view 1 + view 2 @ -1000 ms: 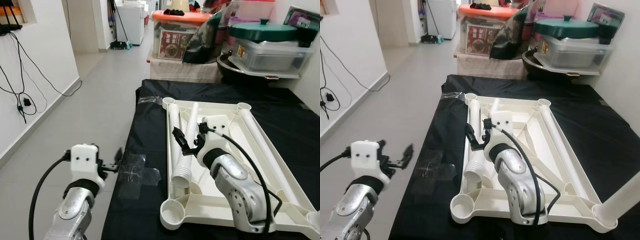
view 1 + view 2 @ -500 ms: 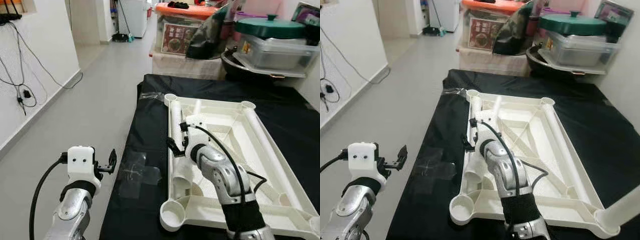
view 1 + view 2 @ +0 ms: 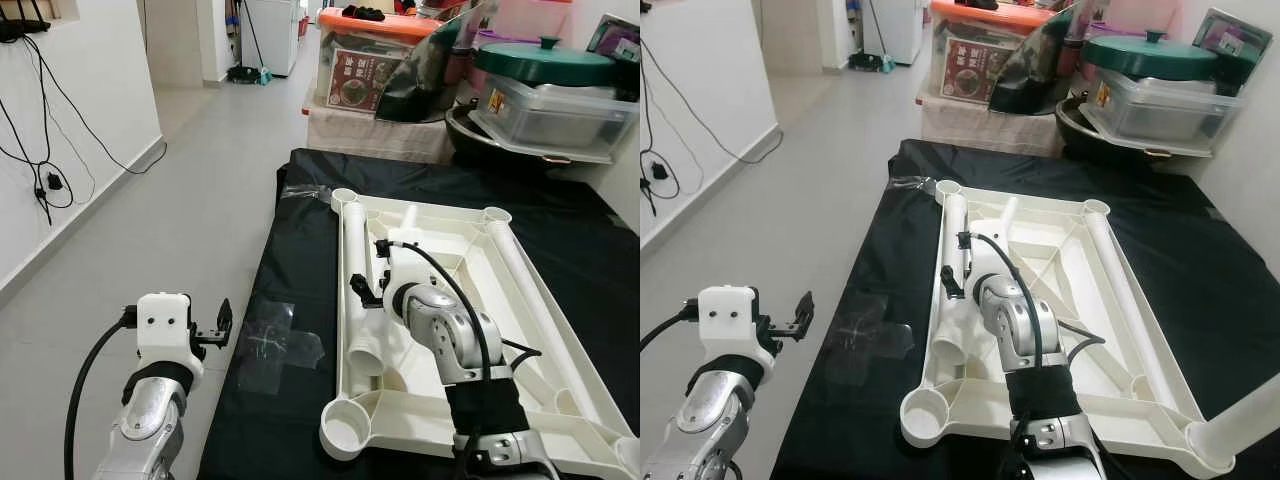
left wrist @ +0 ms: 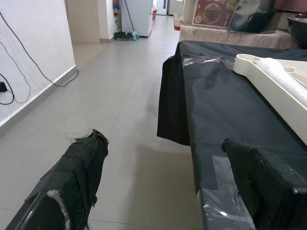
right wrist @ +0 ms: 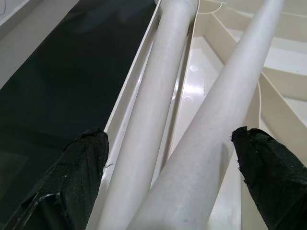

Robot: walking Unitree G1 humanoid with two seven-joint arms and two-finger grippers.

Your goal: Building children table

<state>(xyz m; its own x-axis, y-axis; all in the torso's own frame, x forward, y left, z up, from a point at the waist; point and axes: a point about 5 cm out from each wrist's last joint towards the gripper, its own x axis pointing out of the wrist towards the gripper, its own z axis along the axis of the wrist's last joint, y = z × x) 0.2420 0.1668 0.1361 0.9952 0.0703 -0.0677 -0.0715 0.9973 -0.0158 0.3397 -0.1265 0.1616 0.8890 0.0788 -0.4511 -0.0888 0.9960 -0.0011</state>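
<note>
a cream upturned tabletop [image 3: 520,300] lies at centre right of the frame on a black-covered table [image 3: 300,260], with loose tube legs inside it. the right gripper [image 3: 368,291] reaches in over the tabletop's left side, its black fingers [image 5: 81,158] spread wide to either side of two legs, one leg [image 5: 158,110] along the rim and a second leg [image 5: 220,120] angled beside it, neither clamped. at lower left, the left gripper [image 3: 213,328] hovers over the grey floor [image 3: 170,200] just beside the table edge, fingers apart, holding nothing. clear tape [image 3: 268,345] marks the cloth nearby.
</note>
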